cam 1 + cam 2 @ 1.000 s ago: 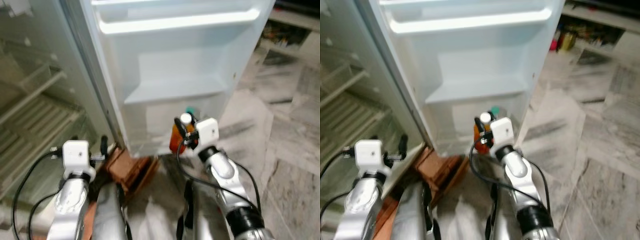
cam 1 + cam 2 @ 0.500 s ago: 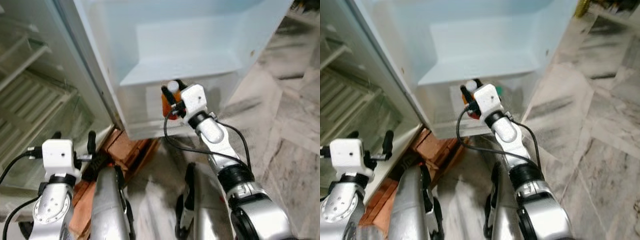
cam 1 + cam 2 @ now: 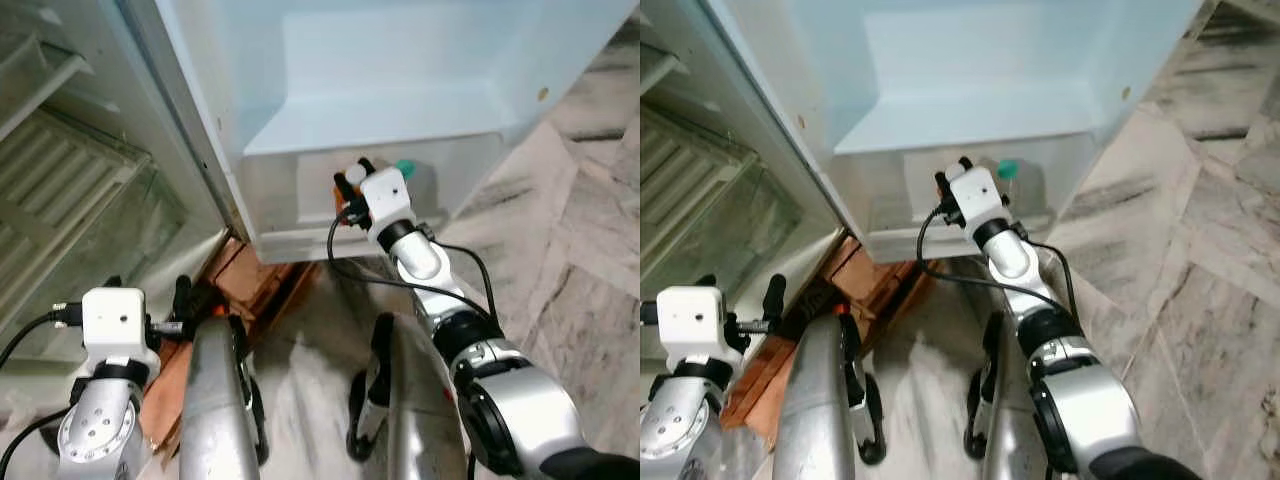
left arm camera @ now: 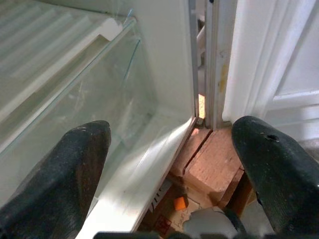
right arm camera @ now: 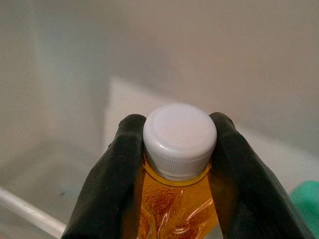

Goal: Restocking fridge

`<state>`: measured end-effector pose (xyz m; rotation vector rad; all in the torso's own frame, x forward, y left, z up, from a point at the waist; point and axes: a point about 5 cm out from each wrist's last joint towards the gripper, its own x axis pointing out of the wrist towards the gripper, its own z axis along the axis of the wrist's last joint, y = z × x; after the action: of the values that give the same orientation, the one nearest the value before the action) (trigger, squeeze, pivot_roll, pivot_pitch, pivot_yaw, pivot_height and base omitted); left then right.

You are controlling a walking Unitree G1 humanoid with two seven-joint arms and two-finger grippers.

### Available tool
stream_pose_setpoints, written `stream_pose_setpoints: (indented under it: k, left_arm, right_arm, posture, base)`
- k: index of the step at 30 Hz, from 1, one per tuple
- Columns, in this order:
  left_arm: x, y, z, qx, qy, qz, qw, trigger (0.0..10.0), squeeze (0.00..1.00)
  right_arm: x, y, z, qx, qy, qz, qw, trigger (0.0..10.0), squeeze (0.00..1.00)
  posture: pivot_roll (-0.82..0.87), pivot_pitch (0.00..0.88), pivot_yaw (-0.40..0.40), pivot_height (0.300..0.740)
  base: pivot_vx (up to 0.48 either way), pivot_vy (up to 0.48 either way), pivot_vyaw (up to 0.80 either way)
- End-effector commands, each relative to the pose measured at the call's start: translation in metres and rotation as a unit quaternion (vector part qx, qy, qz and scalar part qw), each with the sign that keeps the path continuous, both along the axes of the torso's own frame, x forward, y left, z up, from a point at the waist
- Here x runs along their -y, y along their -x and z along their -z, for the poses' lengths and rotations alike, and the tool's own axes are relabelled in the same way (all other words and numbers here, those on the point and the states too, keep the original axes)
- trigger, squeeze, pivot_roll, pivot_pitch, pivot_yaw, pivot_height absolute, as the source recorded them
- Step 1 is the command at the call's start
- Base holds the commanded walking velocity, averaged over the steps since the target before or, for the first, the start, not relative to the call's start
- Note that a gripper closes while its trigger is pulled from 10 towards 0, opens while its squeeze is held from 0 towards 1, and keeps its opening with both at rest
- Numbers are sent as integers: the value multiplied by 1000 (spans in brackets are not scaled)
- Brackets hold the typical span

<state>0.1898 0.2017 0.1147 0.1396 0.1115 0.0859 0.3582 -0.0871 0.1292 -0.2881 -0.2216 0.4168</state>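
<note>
- Bottle [image 5: 177, 199] of amber liquid with a white screw cap [image 5: 180, 138] hung inside the fridge door's lowest bin [image 3: 300, 240], beside a teal-capped item [image 3: 404, 167].
- Right gripper [image 5: 178, 164] clenched it at the neck, fingers [image 5: 112, 184] just under the cap.
- Probably thin, slick plastic, fairly light; the neck ridge seemed the safest hold.
- Left gripper [image 4: 169, 164] hung spread and idle near the fridge's open base.

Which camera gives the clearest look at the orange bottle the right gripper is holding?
The right wrist view: the orange bottle sits close up, its white cap pinched between the right gripper fingers. The eye views show its cap at the door's bottom shelf, mostly behind the wrist.
</note>
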Motion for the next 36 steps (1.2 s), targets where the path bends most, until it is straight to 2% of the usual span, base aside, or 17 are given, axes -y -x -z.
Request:
stream_pose_setpoints:
  k: [1, 6, 11, 18, 25, 26, 27, 28, 36]
  left_arm:
    - [-2, 5, -1, -7, -2, 2, 1000, 10000, 0]
    - [0, 6, -1, -15, -1, 6, 1000, 10000, 0]
    - [0, 3, -1, -16, -1, 10, 1000, 10000, 0]
    - [0, 2, 0, -22, -2, 15, 1000, 10000, 0]
    - [1, -1, 1, -24, -2, 20, 999, 10000, 0]
    - [1, -1, 2, -25, -2, 21, 999, 10000, 0]
    - [2, -2, 2, -25, -2, 22, 999, 10000, 0]
    - [2, -2, 2, -26, -2, 23, 999, 10000, 0]
    - [0, -5, 4, -27, -4, 26, 999, 10000, 0]
  right_arm:
    - [-3, 6, 11, -8, -3, -2, 1000, 10000, 0]
    - [0, 6, 19, -24, 5, 24, 999, 10000, 0]
    - [17, 0, 24, -51, 20, 84, 995, 10000, 0]
    - [33, -8, 20, -53, 39, 139, 988, 10000, 0]
    - [37, -11, 18, -66, 16, 151, 986, 10000, 0]
    - [37, -10, 19, -74, 1, 150, 986, 10000, 765]
    - [36, -10, 20, -79, -8, 151, 985, 10000, 765]
    - [36, -10, 21, -83, -14, 151, 985, 10000, 1000]
    - [36, -13, 14, -68, -13, 154, 986, 10000, 1000]
  posture:
    - [206, 334, -23, 554]
    - [204, 335, -15, 554]
    - [207, 330, -10, 554]
    - [204, 325, -7, 554]
    - [202, 317, -4, 554]
    - [203, 316, -3, 554]
    - [202, 314, -3, 554]
    - [202, 310, -3, 554]
    - [204, 287, 6, 554]
  base:
    - [0, 0, 0]
    - [0, 0, 0]
    - [0, 0, 0]
    - [0, 0, 0]
    - [0, 0, 0]
    - [0, 0, 0]
    - [0, 0, 0]
    - [0, 0, 0]
    - [0, 0, 0]
